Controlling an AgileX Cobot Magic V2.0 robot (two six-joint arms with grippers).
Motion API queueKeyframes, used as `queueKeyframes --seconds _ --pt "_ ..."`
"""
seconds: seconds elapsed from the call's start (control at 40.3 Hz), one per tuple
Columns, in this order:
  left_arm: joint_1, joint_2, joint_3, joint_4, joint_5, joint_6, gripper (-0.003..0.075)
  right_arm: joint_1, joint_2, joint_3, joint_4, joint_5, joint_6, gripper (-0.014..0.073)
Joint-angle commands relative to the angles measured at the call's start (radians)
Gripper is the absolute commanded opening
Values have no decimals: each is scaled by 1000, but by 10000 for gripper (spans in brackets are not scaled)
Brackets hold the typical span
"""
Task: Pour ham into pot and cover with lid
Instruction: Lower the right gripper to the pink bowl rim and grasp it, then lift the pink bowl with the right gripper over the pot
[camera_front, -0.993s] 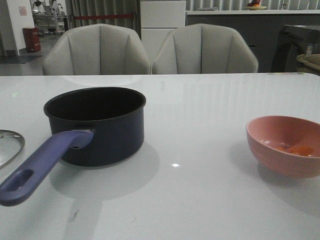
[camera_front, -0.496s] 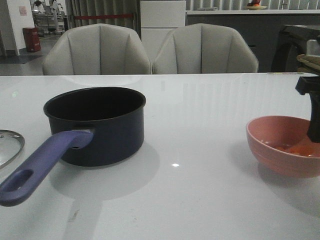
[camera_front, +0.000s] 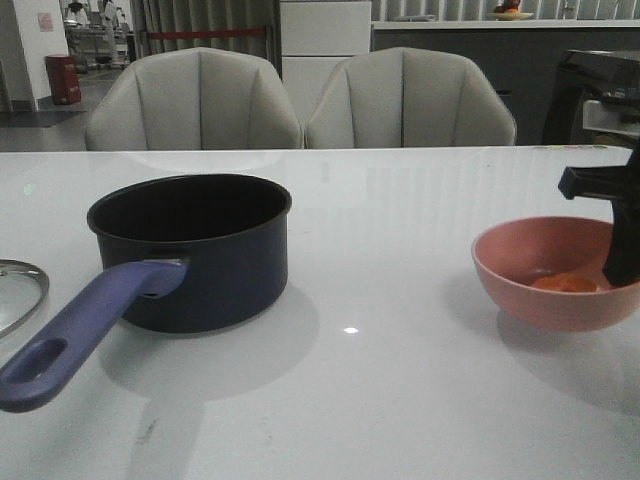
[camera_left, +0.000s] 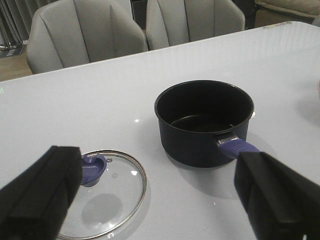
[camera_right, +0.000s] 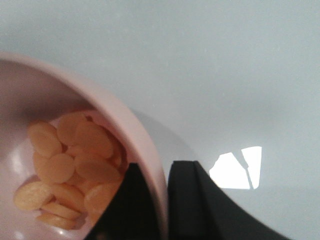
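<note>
The dark navy pot (camera_front: 200, 250) with a long purple-blue handle (camera_front: 80, 330) stands left of centre, empty; it also shows in the left wrist view (camera_left: 205, 122). The glass lid (camera_left: 107, 195) with its purple knob (camera_left: 92, 167) lies flat on the table beside the pot, at the left edge of the front view (camera_front: 20, 290). Several orange ham slices (camera_right: 75, 165) lie in the pink bowl (camera_front: 530, 290). My right gripper (camera_right: 162, 195) is shut on the bowl's rim (camera_right: 125, 120), one finger inside and one outside. My left gripper (camera_left: 155, 200) is open and empty above the table, between lid and pot handle.
The white table (camera_front: 380, 400) is glossy. Two grey chairs (camera_front: 300, 100) stand behind its far edge. A dark counter and other furniture sit at the back right.
My right gripper came in from the right and closed on the bowl's rim. The bowl has shifted left and a little up. Pot and lid have not moved.
</note>
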Motion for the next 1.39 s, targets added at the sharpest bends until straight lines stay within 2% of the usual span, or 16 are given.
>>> queueKeyframes --seconds 0.0,0.174,0.298,0.521,0.67,0.844,1.092,1.365 --pt "-10 11 -25 -8 -72 -10 648 3 -110 -44 12 -36 -48 157" --pt "-10 11 -25 -8 -72 -10 648 92 -243 -44 12 -102 -77 157" --pt "-10 11 -25 -8 -72 -10 648 212 -297 -49 12 -150 -128 157" --pt "-10 11 -25 -8 -72 -10 648 422 -273 -152 -1 -159 -130 157" --pt "-10 11 -25 -8 -72 -10 648 518 -208 -273 -22 -166 -130 157" --pt "-10 11 -25 -8 -72 -10 648 578 -124 -350 -67 -239 -130 138" --pt "-10 11 -25 -8 -70 -10 648 617 -60 -350 -111 -527 -130 138" --pt "-10 11 -25 -8 -70 -10 648 626 -20 -350 -242 -786 -130 138"
